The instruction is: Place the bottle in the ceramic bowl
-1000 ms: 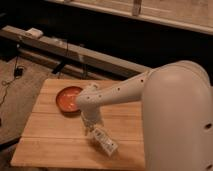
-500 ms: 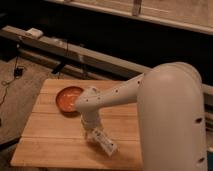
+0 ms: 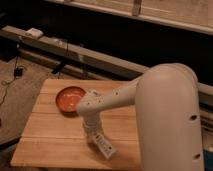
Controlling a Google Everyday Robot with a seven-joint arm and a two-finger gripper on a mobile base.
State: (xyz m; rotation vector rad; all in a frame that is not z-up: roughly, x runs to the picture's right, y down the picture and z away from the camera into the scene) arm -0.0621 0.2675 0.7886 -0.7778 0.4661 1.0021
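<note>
Bottle [image 3: 104, 146] at the gripper [image 3: 96, 139] near the front edge of the bench [image 3: 50, 146], fingers [image 3: 93, 135] still fairly wide, closing on its upper end. On a slant, top toward the gripper, lower end angled down and to the right; touching the wood or just above it, impossible to tell. Pale label with dark marks turned up toward the camera.

Bowl [image 3: 70, 99] upright, glossy orange-red, at the back left of the bench, apart from the bottle and up-left of it.

White arm [image 3: 167, 107] entering from the right, bulky rounded housing filling the right side. Forearm sloping down and left across the bench to a joint just beside the bowl's right rim, then turning almost straight down. Wrist close to vertical, gripper pointing down at the planks, between the bowl and the front edge.

Behind the bench, long grey ledge [image 3: 95, 56] running diagonally across, small white box [image 3: 34, 33] near its left end, dark cables [image 3: 61, 65] hanging from it toward the floor [image 3: 17, 100] on the left.
</note>
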